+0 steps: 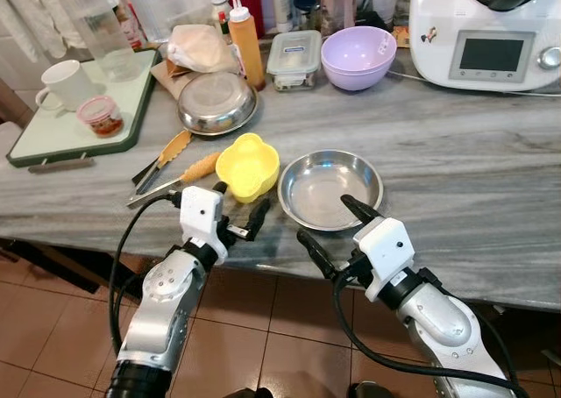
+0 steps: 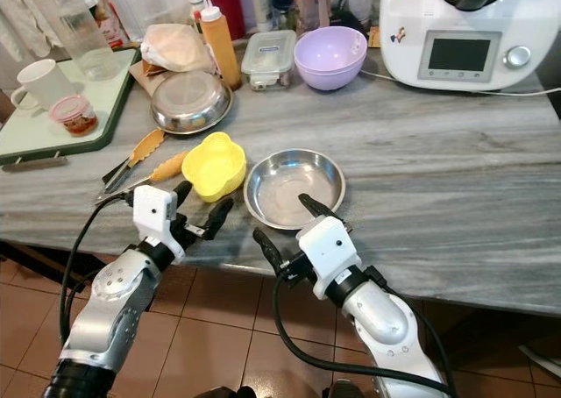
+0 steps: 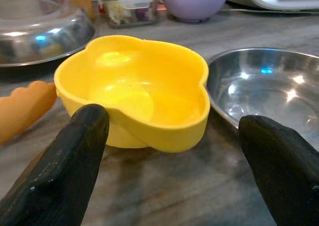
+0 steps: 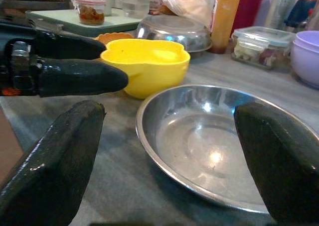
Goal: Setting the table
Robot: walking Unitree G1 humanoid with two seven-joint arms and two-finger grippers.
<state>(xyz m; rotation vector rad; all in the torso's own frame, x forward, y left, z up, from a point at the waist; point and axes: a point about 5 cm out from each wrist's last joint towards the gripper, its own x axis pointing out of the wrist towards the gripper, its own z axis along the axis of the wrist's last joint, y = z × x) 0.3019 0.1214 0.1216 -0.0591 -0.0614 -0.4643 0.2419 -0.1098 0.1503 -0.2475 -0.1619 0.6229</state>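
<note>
On the table [image 1: 456,170], one soft, light yellow bowl [image 1: 247,166] is sitting beside one of two stiff, slippery steel plates [image 1: 330,188], each best pinched at the rim, while the left claw [image 1: 238,212] and right claw [image 1: 333,227] are hovering released before them.

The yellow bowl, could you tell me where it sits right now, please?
The yellow bowl sits near the counter's front edge, left of the steel plate, right of the tongs.
</note>
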